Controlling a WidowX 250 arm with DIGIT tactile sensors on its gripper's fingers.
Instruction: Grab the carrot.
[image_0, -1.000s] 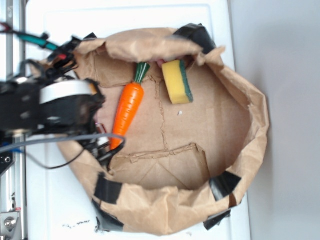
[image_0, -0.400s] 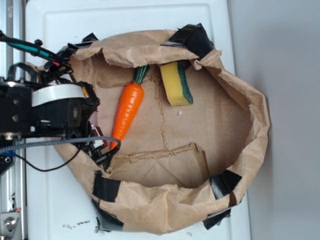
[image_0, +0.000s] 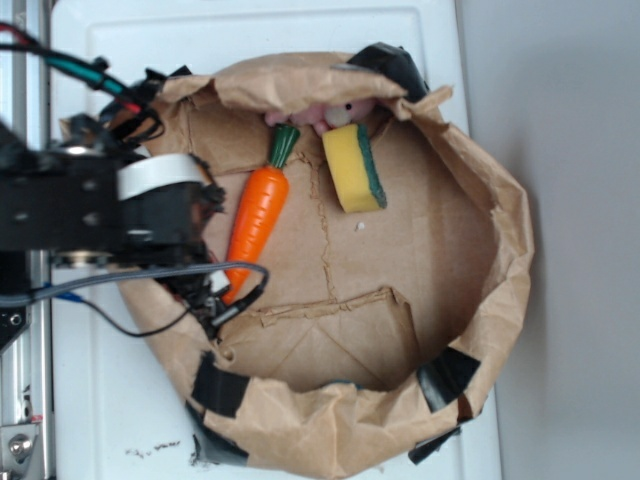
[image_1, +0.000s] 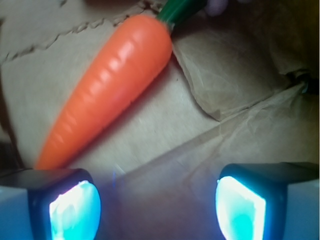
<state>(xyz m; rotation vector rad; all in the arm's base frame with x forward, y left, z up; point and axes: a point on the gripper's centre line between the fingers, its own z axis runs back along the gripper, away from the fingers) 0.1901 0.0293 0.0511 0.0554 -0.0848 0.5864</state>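
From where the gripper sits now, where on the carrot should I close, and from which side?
Take the carrot across its thick upper half, below the green stem, coming down from above. It lies flat on the paper, so both long flanks are free. The open gripper hangs off its narrow tip; shift along the body.

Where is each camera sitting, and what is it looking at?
Exterior: up above, looking straight down at the paper bag, sponge and carrot; the robot's black arm shows at the left.
Wrist: on the arm, looking down past the open gripper at the bag floor; both fingers show.
Shared: the carrot and brown paper.
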